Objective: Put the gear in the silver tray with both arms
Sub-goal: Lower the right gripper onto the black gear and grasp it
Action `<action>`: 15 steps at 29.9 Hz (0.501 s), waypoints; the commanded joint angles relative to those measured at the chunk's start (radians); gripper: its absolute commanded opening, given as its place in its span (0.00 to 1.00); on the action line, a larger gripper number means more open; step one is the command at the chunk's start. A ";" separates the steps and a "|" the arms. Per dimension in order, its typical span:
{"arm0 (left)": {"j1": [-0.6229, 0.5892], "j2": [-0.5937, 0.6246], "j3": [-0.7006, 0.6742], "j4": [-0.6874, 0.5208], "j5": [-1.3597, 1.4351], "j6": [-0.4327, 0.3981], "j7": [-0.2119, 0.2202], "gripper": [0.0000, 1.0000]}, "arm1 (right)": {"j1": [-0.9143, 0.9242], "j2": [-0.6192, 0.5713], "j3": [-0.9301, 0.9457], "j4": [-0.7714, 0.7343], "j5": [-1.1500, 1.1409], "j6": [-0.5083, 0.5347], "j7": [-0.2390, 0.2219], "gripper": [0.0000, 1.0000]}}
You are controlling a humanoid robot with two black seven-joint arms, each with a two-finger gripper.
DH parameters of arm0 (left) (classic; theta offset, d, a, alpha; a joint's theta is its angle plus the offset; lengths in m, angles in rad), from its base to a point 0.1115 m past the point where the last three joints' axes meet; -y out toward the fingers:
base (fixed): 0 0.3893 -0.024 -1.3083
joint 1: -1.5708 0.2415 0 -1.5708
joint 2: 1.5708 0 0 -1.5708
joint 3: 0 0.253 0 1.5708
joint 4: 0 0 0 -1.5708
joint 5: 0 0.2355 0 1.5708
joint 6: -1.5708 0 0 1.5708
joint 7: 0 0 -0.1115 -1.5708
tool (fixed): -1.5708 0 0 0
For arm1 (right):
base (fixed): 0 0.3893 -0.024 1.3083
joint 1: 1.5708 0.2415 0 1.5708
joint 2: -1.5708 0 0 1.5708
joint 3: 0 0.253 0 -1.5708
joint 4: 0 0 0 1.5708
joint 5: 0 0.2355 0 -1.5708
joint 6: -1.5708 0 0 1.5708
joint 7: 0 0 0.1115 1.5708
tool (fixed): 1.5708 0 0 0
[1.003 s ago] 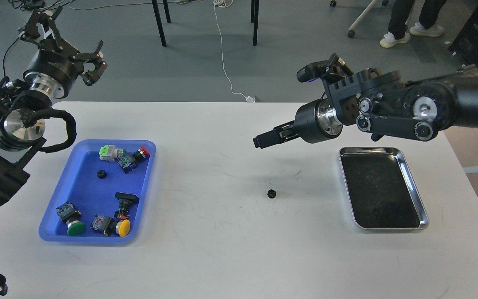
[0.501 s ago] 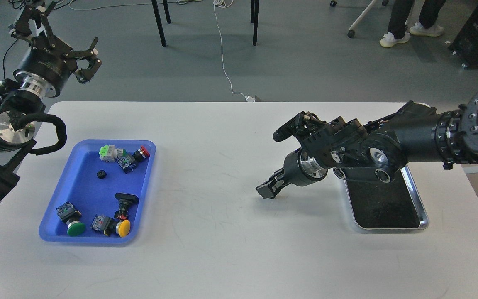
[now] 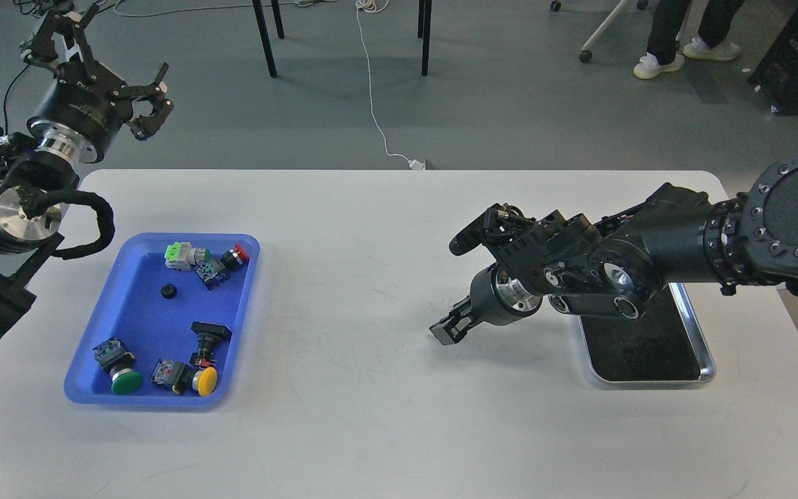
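Note:
My right gripper point(image 3: 445, 331) is down at the table surface in the middle, left of the silver tray point(image 3: 706, 360). The gear that lay loose on the table does not show; that spot is covered by the gripper's fingers. I cannot tell how the dark fingers stand or whether they hold it. My right arm's wrist covers the tray's far end; the tray's dark bottom shows nothing in it. My left gripper point(image 3: 113, 66) is open and empty, raised beyond the table's far left corner.
A blue plastic tray point(image 3: 240, 326) at the left holds several push-button switches and a small black gear point(image 3: 169, 292). Chair legs, a cable and a person's feet are on the floor beyond the table.
My right arm swung down from above the table to the gear's spot, hiding the gear, then shifted slightly. My left gripper rose a little and moved left.

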 commanded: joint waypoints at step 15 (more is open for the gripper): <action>0.000 0.008 -0.004 0.000 0.000 0.001 0.000 0.98 | -0.043 0.001 -0.014 -0.030 0.000 -0.006 0.000 0.43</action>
